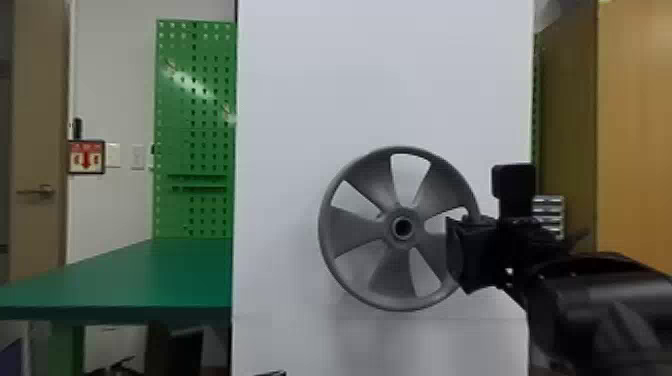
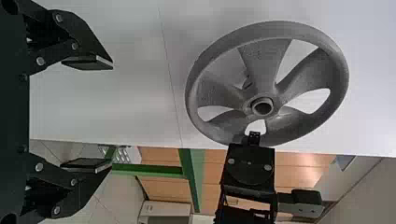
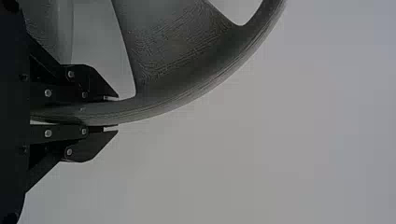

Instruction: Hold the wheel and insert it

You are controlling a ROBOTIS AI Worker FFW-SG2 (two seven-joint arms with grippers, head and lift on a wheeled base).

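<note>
White panel (image 1: 280,125) behind, green table (image 1: 125,275) at left. Grey wheel (image 1: 357,227) upright in front of panel, hub facing robot. Right gripper (image 1: 454,255) pinches wheel's rim, finger on either side, gap only as wide as rim. Left gripper (image 1: 270,373) low before panel, fingers spread wide, empty, apart from wheel.
</note>
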